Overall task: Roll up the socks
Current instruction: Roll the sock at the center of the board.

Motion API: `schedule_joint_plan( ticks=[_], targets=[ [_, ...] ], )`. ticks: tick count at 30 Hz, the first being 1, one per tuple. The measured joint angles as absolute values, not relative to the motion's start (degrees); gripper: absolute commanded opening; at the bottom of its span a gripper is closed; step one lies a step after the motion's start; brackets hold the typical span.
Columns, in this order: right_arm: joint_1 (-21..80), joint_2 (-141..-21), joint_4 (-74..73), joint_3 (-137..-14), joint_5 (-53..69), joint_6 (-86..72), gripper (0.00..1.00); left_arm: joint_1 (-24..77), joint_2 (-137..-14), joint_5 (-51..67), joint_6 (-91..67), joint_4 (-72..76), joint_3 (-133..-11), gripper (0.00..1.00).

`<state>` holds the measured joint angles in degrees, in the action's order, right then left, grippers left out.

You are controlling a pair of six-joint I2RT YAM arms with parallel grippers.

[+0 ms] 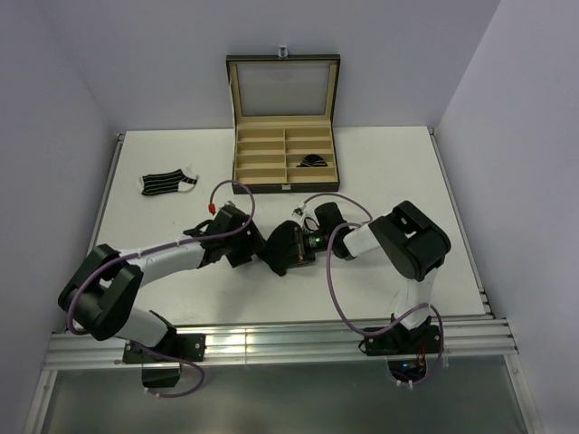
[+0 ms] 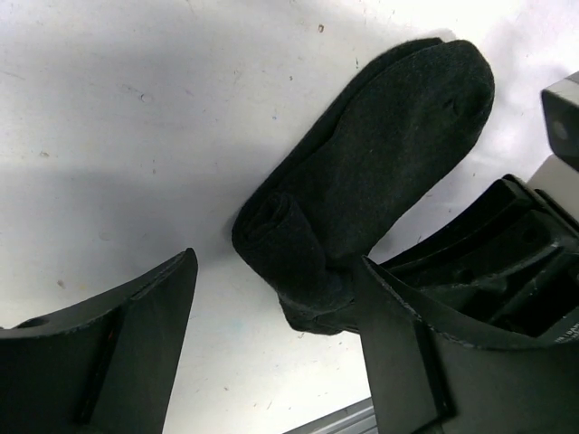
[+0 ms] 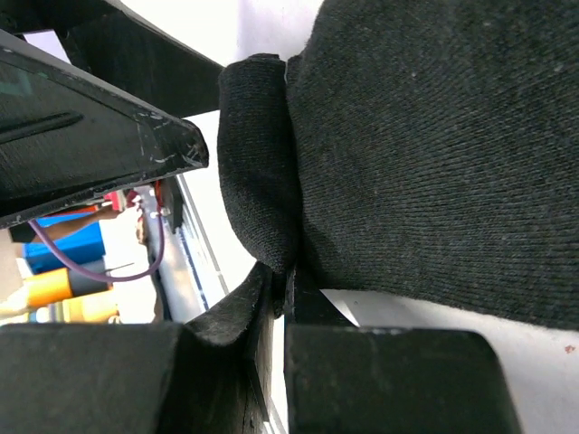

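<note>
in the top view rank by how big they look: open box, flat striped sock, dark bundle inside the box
1. open black compartmented box with tan lining
2. flat black fabric sock with thin white stripes
3. small dark rolled bundle in a right-hand compartment

far centre: open box (image 1: 283, 163) blocks
far left: striped sock (image 1: 168, 183) lies flat
far right: worktop (image 1: 389, 172) free
centre: left hand (image 1: 250, 253), right hand (image 1: 291, 256) crowd black sock (image 1: 279, 246)

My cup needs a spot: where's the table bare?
Right of the box to the table edge, and between box and striped sock. Crowded mid-table: left hand and right hand meet at the black sock.
</note>
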<state>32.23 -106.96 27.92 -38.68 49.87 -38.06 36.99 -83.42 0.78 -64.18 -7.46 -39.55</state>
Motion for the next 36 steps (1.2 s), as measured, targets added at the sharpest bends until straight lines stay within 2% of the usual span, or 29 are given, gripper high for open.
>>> schedule_joint_plan(
  ticks=[7, 12, 18, 21, 22, 24, 26, 27, 28, 30, 31, 34, 36],
  targets=[
    [31.92, -108.16, 29.04, -38.72, 51.0, -39.38, 0.0, 37.26, -85.54, 0.58, -64.9, -6.74, -39.55, 0.57],
    [31.92, -108.29, 28.6, -39.09, 51.09, -39.38, 0.0, 37.67, -86.61, 0.05, -65.71, -6.22, -39.75, 0.52],
    [31.92, -108.92, 28.23, -39.55, 51.42, -39.4, 0.0, 38.09, -89.54, -0.1, -66.24, -5.58, -41.71, 0.4],
    [31.86, -109.12, 28.08, -39.86, 51.7, -39.4, 0.0, 38.3, -90.96, -0.23, -66.59, -5.37, -42.7, 0.29],
    [31.83, -109.12, 27.97, -39.88, 51.7, -39.38, 0.0, 38.37, -91.33, -0.27, -66.63, -5.39, -43.05, 0.21],
    [31.83, -109.12, 27.31, -40.14, 51.68, -39.2, 0.0, 38.48, -91.85, -0.4, -66.7, -5.48, -43.59, 0.12],
    [31.83, -109.06, 26.39, -40.45, 51.46, -38.74, 0.1, 38.57, -92.16, -0.62, -66.54, -6.26, -44.36, 0.02],
    [31.83, -108.88, 25.69, -40.6, 51.27, -38.37, 0.15, 38.68, -92.25, -0.86, -66.26, -6.9, -44.84, 0.0],
    [31.83, -108.55, 25.1, -40.62, 50.85, -37.95, 0.26, 38.81, -92.38, -1.15, -65.84, -7.49, -45.3, 0.01],
    [31.83, -107.2, 23.22, -40.62, 49.47, -36.77, 0.37, 38.98, -92.68, -1.67, -65.19, -8.93, -46.33, 0.0],
    [31.86, -106.15, 22.06, -40.62, 48.69, -36.01, 0.45, 39.07, -92.9, -1.87, -64.88, -9.63, -46.78, 0.0],
    [32.67, -101.47, 17.26, -40.47, 44.01, -33.04, 0.55, 39.13, -93.97, -2.31, -63.4, -11.94, -48.84, 0.0],
    [33.74, -97.06, 13.72, -40.42, 38.7, -30.48, 0.57, 39.13, -94.83, -2.46, -62.15, -13.37, -50.37, 0.0]
  ],
)
